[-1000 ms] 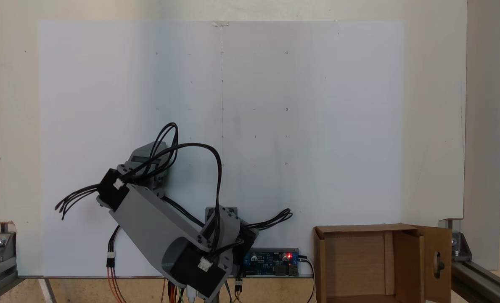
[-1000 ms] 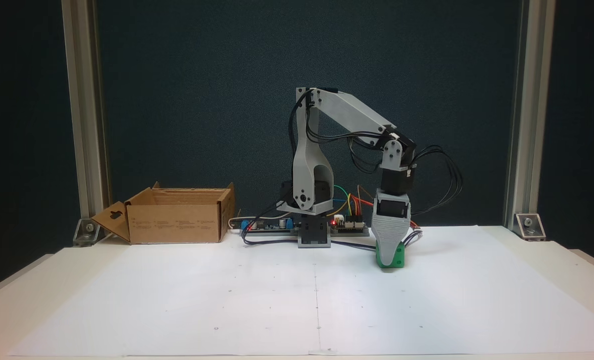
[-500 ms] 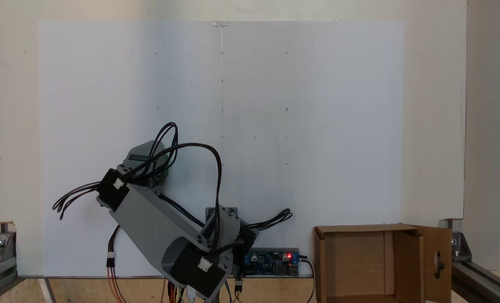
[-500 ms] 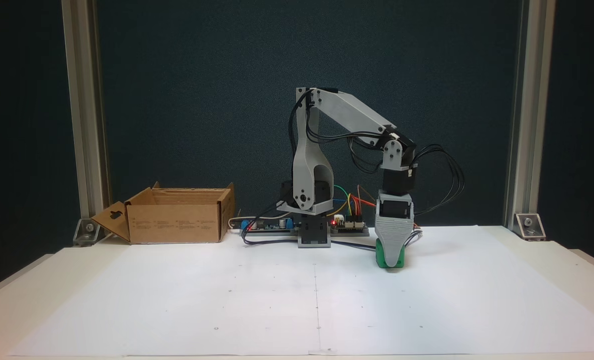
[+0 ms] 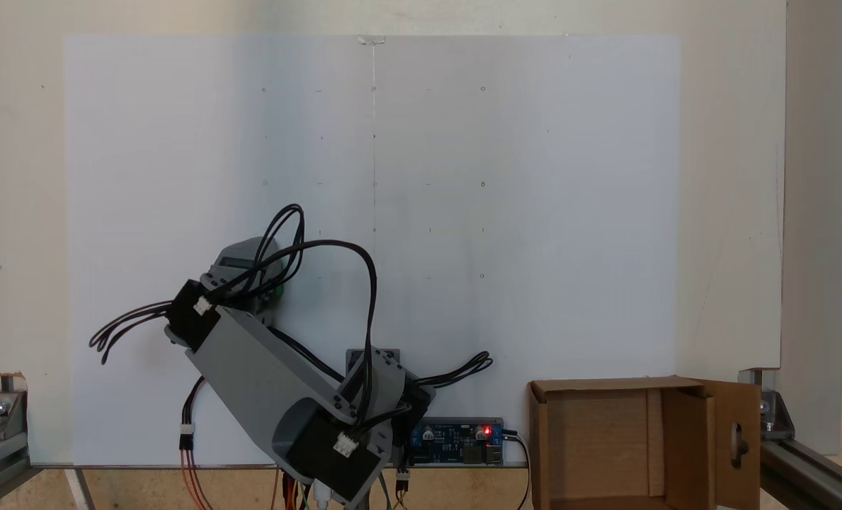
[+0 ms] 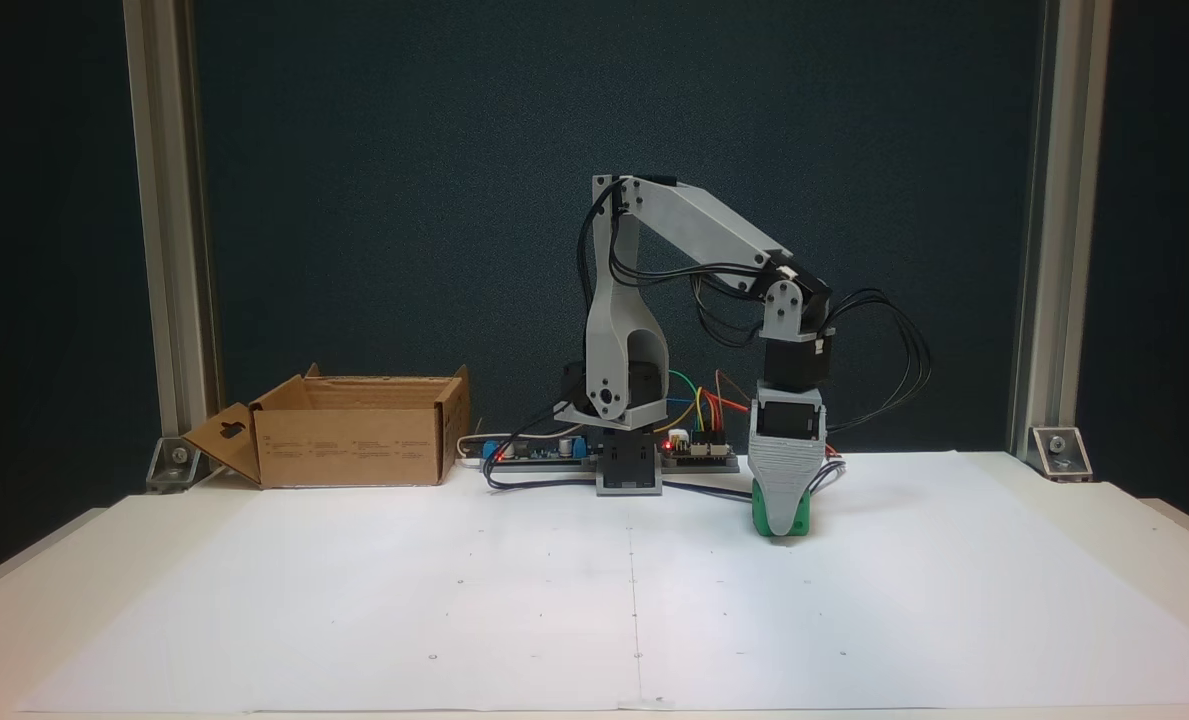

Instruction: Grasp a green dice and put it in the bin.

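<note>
The green dice (image 6: 757, 512) sits on the white paper to the right of the arm's base, and a sliver of the dice (image 5: 277, 290) peeks out beside the wrist in a fixed view from above. My gripper (image 6: 782, 520) points straight down onto it. Its broad grey front finger (image 6: 784, 480) covers the middle of the dice, and the other jaw is hidden behind, so I cannot tell how wide the jaws stand. The bin (image 6: 354, 440) is a brown cardboard box at the far left of the table, and the bin (image 5: 605, 386) lies at the lower right from above.
The bin's slotted flap (image 5: 736, 443) hangs outward, seen also as the flap (image 6: 222, 440). A circuit board (image 5: 456, 433) with a red light and loose wires sits by the arm's base (image 6: 629, 470). Aluminium posts (image 6: 1044, 230) stand at the table's back corners.
The wrist and its cable loops have shifted slightly. In the front view the dice has stayed in place under the finger, still at paper level.
</note>
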Controlling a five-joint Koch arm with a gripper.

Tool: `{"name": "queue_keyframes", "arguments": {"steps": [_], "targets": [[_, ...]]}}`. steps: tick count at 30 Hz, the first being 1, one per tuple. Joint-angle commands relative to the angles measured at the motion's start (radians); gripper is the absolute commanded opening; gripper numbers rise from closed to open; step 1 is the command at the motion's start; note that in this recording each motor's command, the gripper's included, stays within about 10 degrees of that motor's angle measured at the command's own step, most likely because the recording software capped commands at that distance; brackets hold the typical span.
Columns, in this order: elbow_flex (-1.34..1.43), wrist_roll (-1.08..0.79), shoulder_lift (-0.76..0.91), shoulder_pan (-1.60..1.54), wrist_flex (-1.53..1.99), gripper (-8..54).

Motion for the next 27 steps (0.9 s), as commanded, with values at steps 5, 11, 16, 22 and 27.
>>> {"name": "queue_keyframes", "arguments": {"steps": [5,11,16,22,27], "targets": [[-0.006,0.035,0.002,0.002,0.003,20.7],[0.0,0.035,0.005,0.029,0.005,12.1],[-0.025,0.035,0.095,0.032,0.067,12.1],[-0.207,0.034,0.236,0.044,0.347,12.1],[-0.296,0.034,0.307,0.043,0.456,12.1]]}}
